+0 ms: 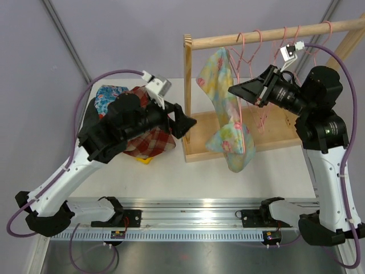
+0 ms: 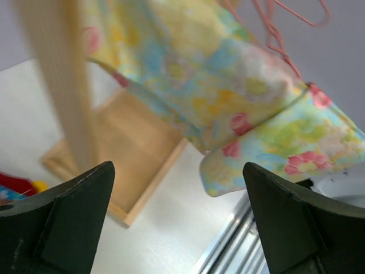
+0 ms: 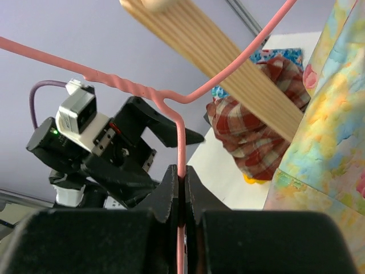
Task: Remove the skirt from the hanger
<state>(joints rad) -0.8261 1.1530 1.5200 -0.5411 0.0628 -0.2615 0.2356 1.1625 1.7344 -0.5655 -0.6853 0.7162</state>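
The skirt [image 1: 225, 108], a floral cloth in yellow, blue and pink, hangs from a pink wire hanger [image 1: 246, 54] on the wooden rail. My right gripper [image 1: 232, 90] is at the skirt's right side, just below the rail. In the right wrist view its jaws [image 3: 181, 177] are shut on the hanger's pink wire [image 3: 125, 85], with the skirt [image 3: 325, 131] at the right edge. My left gripper [image 1: 191, 121] stands open and empty left of the rack's post. In the left wrist view the fingers [image 2: 178, 168] frame the table, below the skirt [image 2: 228, 91] and hanger [image 2: 274, 34].
The wooden rack has a post [image 1: 187, 97], a top rail [image 1: 274, 33] and a flat base [image 1: 274, 134]. More pink hangers [image 1: 311, 48] hang on the rail to the right. A pile of clothes, red plaid [image 1: 149, 141] and blue floral [image 1: 108, 97], lies under my left arm.
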